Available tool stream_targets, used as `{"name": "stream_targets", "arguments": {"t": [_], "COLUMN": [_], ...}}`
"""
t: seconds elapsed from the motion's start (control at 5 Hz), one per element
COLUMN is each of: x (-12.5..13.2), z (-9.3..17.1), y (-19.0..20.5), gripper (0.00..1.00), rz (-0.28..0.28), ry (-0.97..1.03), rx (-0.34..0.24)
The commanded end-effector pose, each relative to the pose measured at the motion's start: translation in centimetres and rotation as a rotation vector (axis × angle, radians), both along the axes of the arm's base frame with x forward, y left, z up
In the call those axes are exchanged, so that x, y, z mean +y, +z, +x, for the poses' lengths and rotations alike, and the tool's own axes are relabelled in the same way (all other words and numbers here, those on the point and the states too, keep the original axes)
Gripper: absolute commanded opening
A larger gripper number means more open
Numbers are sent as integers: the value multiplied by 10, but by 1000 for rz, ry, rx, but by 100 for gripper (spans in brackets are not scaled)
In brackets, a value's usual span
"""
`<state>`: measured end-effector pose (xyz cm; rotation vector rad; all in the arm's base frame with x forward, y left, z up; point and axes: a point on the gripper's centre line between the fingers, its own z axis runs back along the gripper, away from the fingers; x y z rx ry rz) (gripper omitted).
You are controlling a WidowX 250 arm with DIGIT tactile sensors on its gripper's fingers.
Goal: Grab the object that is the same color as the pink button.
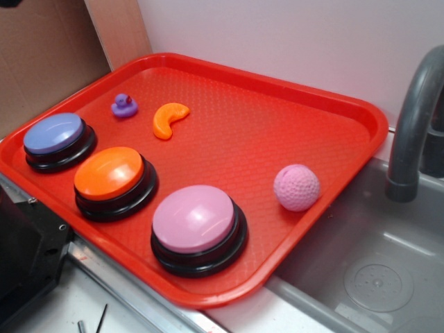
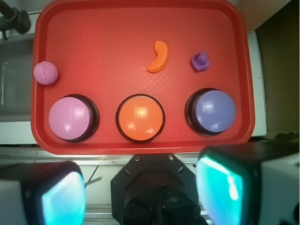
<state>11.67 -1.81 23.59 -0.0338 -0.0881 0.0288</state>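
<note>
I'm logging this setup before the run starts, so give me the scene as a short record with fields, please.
surface: red tray, partly over a grey sink
target: pink ball, at the tray's edge on the sink side, untouched
reference: pink button
other buttons: orange button, blue-purple button, in one row with the pink one
distractors: purple duck, orange crescent
gripper: jaws open, above the tray's near edge, holding nothing

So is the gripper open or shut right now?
Open. In the wrist view the gripper has its two fingers wide apart, nothing between them; the pink ball sits untouched on the tray.
</note>
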Motion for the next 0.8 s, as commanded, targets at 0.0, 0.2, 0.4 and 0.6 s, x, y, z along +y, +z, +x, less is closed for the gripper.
{"name": "stream_targets", "arguments": {"t": [0.0,0.2,0.4,0.6], "x": [0,-8,-20,-31], "z": [0,13,29,44], "y": [0,-4,-11,-24], "gripper": [100,100,100,100], "rz": [0,19,12,-54], "ry": [0,-134,-369,-585], "rx": [0,-31,-91,-104]}}
